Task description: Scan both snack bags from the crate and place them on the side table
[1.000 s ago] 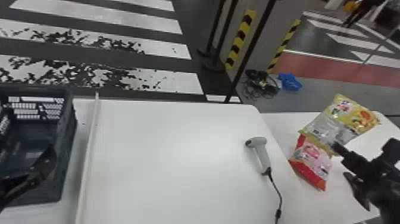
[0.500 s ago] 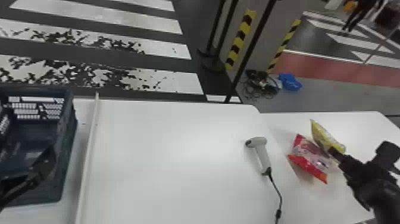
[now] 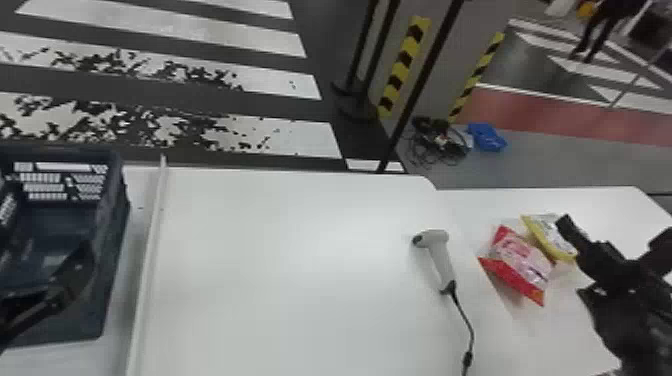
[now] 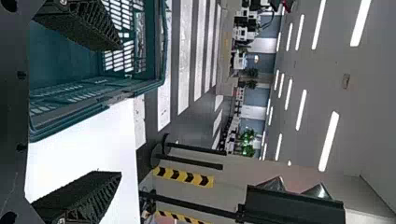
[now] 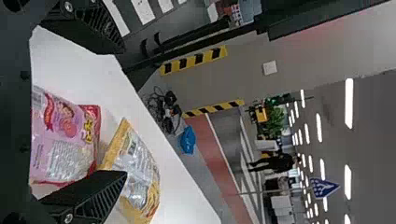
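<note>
Apparently placing is standing complete, scanning unconfirmed: the red bag (image 3: 520,262) and yellow bag (image 3: 550,237) are lying on the side table (image 3: 500,202), head view's right, while right gripper (image 5: 123,112) and left gripper (image 4: 120,111) are holding their fingers apart.

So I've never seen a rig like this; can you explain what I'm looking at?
This is a two-armed robot. One picture looks down from its head; the two sideways ones come from cameras on its wrists, left and right.

A corded scanner lies on the white table, with a dark crate at the robot's left. On the side table, to its right, lie a red-and-pink bag and a yellow bag. The left gripper and right gripper are open, holding nothing.
</note>
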Robot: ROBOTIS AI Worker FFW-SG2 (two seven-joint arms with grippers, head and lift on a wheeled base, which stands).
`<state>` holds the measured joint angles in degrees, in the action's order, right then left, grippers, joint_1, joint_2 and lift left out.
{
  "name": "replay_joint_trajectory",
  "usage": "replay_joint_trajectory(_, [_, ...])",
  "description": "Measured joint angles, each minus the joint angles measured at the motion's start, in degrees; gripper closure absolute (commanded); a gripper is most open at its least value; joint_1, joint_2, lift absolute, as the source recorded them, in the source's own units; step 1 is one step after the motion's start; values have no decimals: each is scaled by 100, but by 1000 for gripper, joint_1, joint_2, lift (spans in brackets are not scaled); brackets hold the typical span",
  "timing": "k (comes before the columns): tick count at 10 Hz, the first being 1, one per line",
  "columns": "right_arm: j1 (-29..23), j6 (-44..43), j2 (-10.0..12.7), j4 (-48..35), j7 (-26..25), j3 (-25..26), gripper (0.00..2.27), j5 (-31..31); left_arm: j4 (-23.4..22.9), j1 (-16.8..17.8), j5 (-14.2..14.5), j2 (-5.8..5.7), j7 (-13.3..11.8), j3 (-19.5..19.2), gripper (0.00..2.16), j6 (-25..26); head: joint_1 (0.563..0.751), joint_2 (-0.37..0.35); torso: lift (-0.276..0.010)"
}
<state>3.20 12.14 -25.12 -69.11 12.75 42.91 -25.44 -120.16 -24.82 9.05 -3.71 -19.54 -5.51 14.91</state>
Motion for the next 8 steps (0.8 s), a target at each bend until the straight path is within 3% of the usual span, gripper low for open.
replay_joint_trajectory(3, [-852,-93,785,-1819,-182,-716,16,83,-138,-38,-142,94,80,72,60,78,695,-350,-95])
replay_joint_trajectory(6, [-1659,-438,1382,-3154,-458,-1629,16,452,-188,-49,-370,167,67,164,60,193,695,-350,-95])
replay_joint_trajectory(8, [-1987,-692,1703,-3670,-719,-2114,16,816,-233,-67,-484,220,58,250,60,209,695,-311,-95])
